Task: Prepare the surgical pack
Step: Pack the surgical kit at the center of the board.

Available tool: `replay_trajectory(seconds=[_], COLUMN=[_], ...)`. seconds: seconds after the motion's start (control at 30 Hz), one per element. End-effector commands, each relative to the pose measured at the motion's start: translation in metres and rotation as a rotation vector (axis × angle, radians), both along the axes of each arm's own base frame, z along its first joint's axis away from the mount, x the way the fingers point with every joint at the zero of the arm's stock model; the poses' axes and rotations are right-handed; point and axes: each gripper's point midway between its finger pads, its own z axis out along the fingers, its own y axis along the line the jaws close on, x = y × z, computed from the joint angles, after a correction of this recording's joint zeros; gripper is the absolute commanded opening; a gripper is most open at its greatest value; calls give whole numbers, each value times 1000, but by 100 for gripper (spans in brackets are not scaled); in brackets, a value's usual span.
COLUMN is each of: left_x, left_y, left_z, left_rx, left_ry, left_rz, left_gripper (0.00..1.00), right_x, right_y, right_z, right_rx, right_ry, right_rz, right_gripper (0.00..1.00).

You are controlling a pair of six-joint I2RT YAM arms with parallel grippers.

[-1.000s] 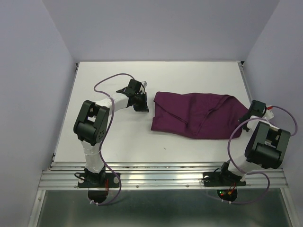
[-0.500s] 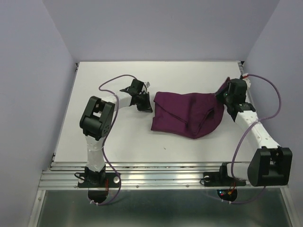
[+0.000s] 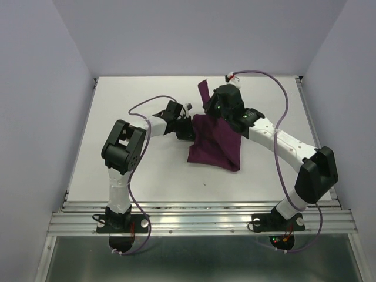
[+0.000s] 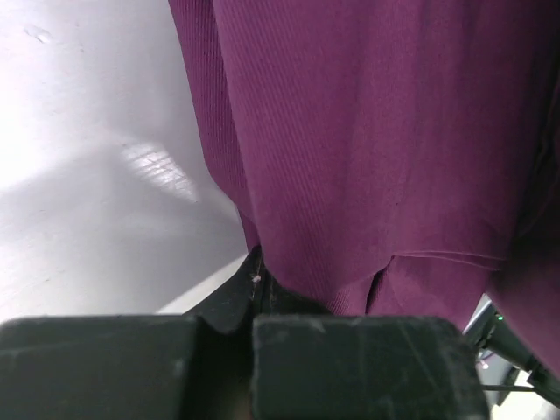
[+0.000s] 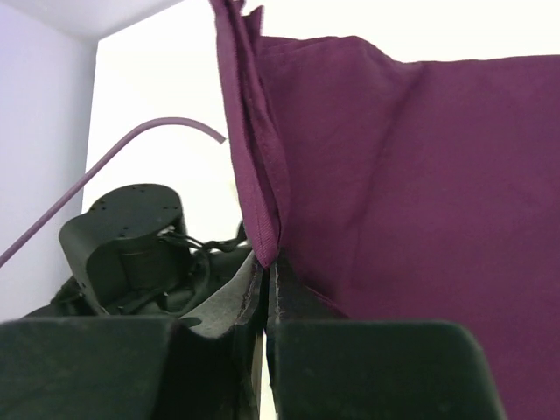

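The plum-purple cloth (image 3: 218, 145) lies bunched at the table's middle, its right side pulled over to the left. My right gripper (image 3: 208, 104) is shut on a cloth edge and holds it raised, with a corner sticking up above it. In the right wrist view the cloth (image 5: 420, 157) is pinched between the fingers of that gripper (image 5: 265, 259). My left gripper (image 3: 188, 128) is shut, its tips against the cloth's left edge. In the left wrist view the cloth (image 4: 350, 131) drapes over the gripper's tip (image 4: 254, 280); a pinch does not show. No tray, scissors, forceps, gauze or packets are in view.
The white table (image 3: 147, 170) is walled by lavender panels on three sides. A metal rail (image 3: 200, 218) runs along the near edge. The right arm (image 3: 282, 147) reaches across the table's right half. The left arm's wrist (image 5: 122, 236) shows just left of the right gripper.
My right gripper took the cloth's right end and carried it up and left over the cloth, folding it narrower. My left gripper slid right to the cloth's left edge.
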Motion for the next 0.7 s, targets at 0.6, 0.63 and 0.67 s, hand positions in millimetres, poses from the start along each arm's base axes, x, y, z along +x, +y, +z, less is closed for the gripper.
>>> replay_trajectory(seconds=[0.6, 0.63, 0.67], left_x=[-10, -9, -9], left_y=[-69, -69, -70], left_z=[32, 31, 32], left_rx=[-221, -221, -221], left_ry=[0, 0, -1], left_rz=[17, 21, 20], left_gripper=[0, 0, 0], right_x=[-7, -8, -8], right_y=[86, 86, 86], right_z=[48, 46, 44], right_rx=[111, 111, 110], right_ry=[-122, -119, -114], right_rz=[153, 154, 156], right_gripper=[1, 1, 1])
